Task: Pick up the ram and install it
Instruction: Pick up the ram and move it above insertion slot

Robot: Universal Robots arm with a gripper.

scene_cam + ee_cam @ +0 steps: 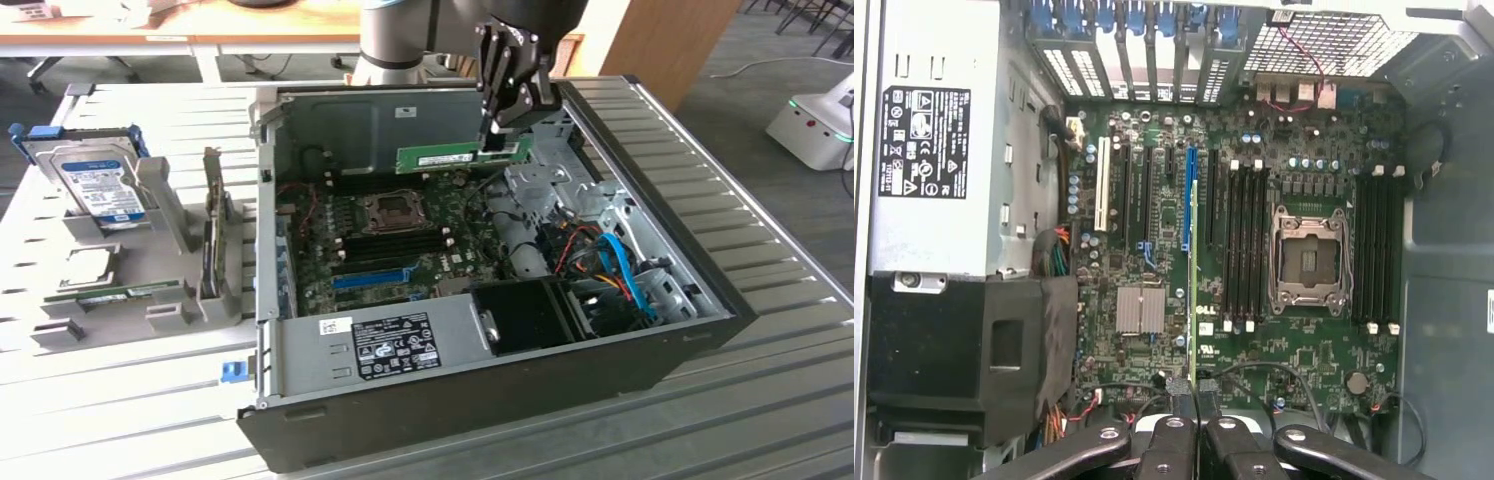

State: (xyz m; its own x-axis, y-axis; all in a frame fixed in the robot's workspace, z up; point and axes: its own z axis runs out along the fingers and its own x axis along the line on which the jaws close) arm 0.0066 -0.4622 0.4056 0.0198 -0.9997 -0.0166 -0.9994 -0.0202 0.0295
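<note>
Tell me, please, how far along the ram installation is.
Done: the ram is picked up, clamped in the pincer. In hand: it hangs above the open computer case. Left: seating it; the motherboard's memory slots look empty.

Exterior view: bright, diffuse room light with no hard shadows. The pale ribbed metal tabletop (787,300) reads near white. The interior of the open black computer case (534,390) is dimmer, darkest around the black plastic fan shroud (534,315). The ram (447,157), a long thin green circuit-board stick in the black tool (501,140), is evenly lit.

Wrist view: the silver power-supply box (974,230) is slightly washed out. The green motherboard (1304,350) is evenly lit. Soft highlights show on the tool's fingers (1174,445).
</note>
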